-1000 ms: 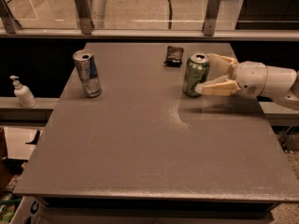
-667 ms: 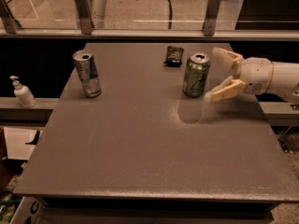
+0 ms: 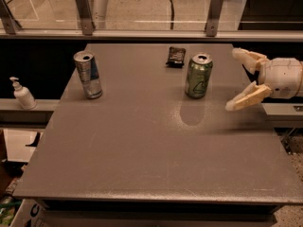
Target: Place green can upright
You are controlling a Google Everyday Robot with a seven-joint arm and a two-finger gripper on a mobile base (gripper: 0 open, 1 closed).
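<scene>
End effector point(image 3: 232, 81) spread, beside upright green can point(image 3: 198, 77)

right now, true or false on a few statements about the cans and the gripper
The green can stands upright on the table. True.
The gripper holds the green can. False: it is right of the can, jaws open, clear of it.
The silver-and-blue can lies on its side. False: it stands upright near the table's left edge.
A dark packet lies just beyond the green can. True.
</scene>
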